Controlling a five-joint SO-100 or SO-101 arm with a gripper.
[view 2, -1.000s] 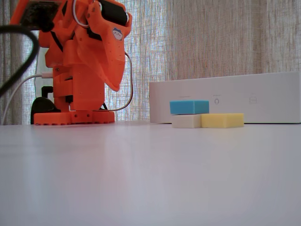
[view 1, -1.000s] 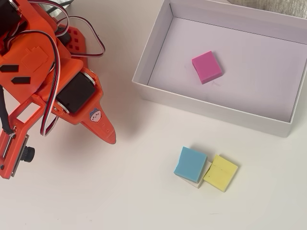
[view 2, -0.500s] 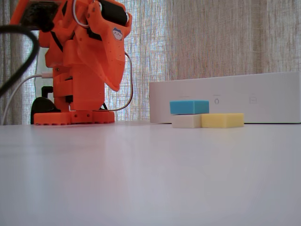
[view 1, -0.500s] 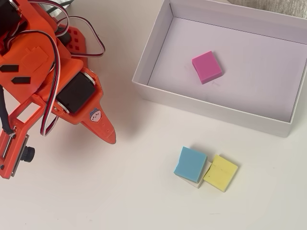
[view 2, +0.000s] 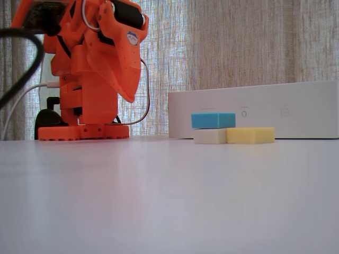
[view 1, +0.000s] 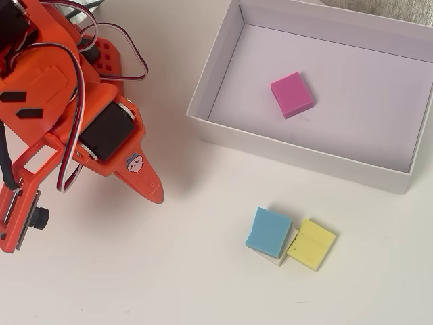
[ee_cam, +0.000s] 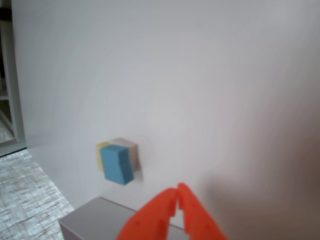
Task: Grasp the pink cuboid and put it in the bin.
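Orange printed arm (view 1: 61, 101), black servo, red-white-black cables, cartoon sticker (view 1: 135, 163), pointed gripper (ee_cam: 177, 195)

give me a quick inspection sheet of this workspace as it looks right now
surface: plain white table, no spills.
job's things: pink block lies flat inside the white box, on its floor.
clutter: blue block stacked on a white block, yellow block beside them, all outside the box.
gripper: orange gripper empty, fingers closed tip to tip, away from the blocks.
cables: wires loop over the arm; a white cable runs by the base.
surroundings: curtain behind the table.
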